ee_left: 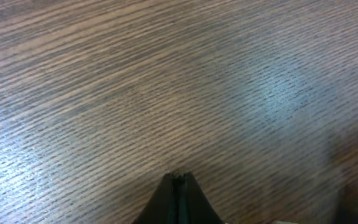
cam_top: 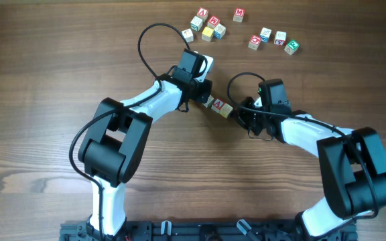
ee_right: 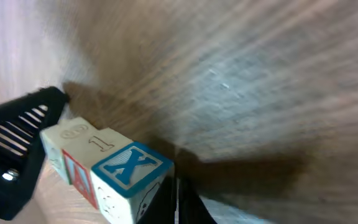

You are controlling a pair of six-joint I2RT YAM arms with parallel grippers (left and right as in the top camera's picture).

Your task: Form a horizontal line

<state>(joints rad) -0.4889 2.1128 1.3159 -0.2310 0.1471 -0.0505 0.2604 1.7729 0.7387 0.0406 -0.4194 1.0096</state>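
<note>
Left jaws pressed together, empty, over brown wooden bench (ee_left: 166, 74). Right jaws together too, holding nothing. Between both jaws: blue-X wooden letter cube (ee_right: 129, 171) touching red-lettered wooden cube (ee_right: 76, 177), just beside right jaws. Scattered small letter cubes (cam_top: 206, 30) well beyond.

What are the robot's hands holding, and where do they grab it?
Nothing. The left hand is shut over the table; the right hand looks shut beside the X block, not around it.
</note>
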